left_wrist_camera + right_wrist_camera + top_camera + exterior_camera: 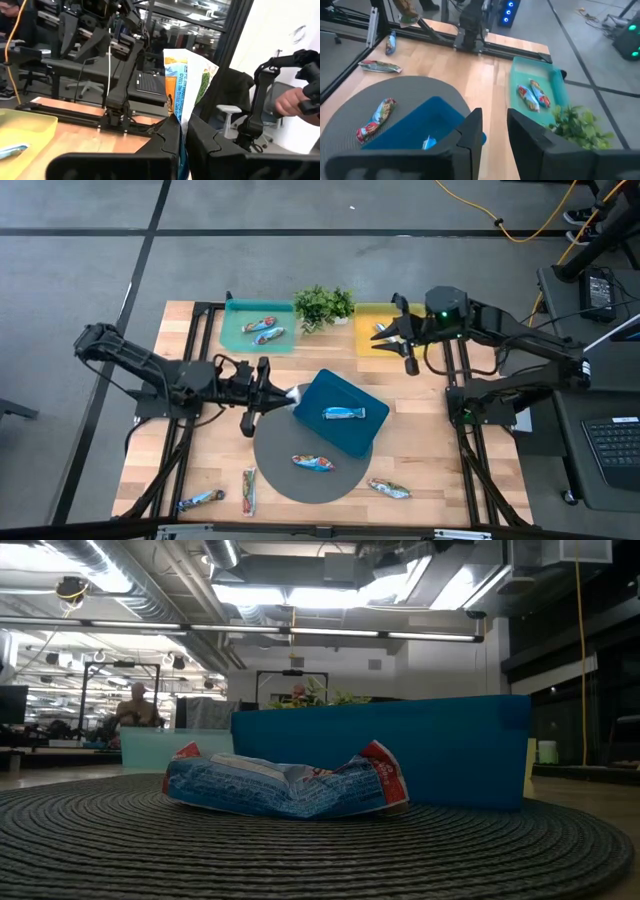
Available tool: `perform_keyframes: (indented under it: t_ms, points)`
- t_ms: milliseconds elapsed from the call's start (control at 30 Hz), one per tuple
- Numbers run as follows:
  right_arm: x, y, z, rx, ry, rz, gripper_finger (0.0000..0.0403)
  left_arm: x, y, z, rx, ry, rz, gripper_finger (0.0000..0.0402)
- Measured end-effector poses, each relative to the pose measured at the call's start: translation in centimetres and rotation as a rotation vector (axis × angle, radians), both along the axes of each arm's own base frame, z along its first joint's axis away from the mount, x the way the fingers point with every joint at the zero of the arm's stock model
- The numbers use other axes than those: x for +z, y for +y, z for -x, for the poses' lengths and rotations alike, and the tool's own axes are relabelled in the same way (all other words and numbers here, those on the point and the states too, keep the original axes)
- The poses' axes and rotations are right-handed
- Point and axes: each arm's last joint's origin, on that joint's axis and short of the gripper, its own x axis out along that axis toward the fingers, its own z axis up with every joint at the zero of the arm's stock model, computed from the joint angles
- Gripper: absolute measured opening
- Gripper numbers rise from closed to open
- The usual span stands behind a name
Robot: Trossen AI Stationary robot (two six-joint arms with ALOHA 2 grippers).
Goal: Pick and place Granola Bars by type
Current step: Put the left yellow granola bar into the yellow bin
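Wooden table (420,430) in an open workshop. A light, crinkly, slippery green-orange granola bar (187,85) is pinched by the left gripper (268,395) beside the blue tray (340,395); mid-wrapper holds are judged best. The right gripper (400,340), part-open and empty, is held over the yellow tray (368,310).

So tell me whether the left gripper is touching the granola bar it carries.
Touching. The left wrist view shows the left gripper shut on the granola bar, its wrapper pinched between the two dark fingers and standing up from them.
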Motion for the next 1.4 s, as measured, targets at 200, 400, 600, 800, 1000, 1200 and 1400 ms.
perform_keyframes:
  t_ms: [200, 400, 600, 800, 1000, 1200, 1400]
  points:
    - [-0.1, 0.2, 0.5, 0.008, 0.023, -0.02, 0.0094, 0.1, 0.8, -0.3, -0.005, -0.006, -0.002, 0.0006]
    - [-0.5, 0.2, 0.4, 0.017, 0.059, -0.014, 0.0094, 0.7, 1.5, -0.4, 0.003, -0.074, 0.012, 0.0005]
    - [-0.3, 0.2, -0.1, 0.127, 0.015, 0.009, 0.0094, 1.0, 2.2, -0.5, 0.031, -0.099, 0.016, 0.0005]
    - [-0.7, 0.0, -2.4, 0.275, -0.061, -0.049, 0.0094, 2.3, 3.0, -1.0, 0.066, -0.137, 0.011, 0.0005]
    - [-1.6, -0.7, -4.9, 0.303, -0.09, -0.067, 0.0119, 4.6, 3.3, -3.0, 0.006, -0.14, -0.128, 0.0005]
    - [-1.0, -1.1, -6.4, 0.431, -0.218, -0.161, 0.0199, 6.0, 3.9, -4.8, 0.003, -0.085, -0.196, 0.0007]
    - [-1.2, -1.3, -7.8, 0.506, -0.289, -0.16, 0.0271, 6.5, 4.5, -5.5, 0.008, -0.093, -0.228, 0.0006]
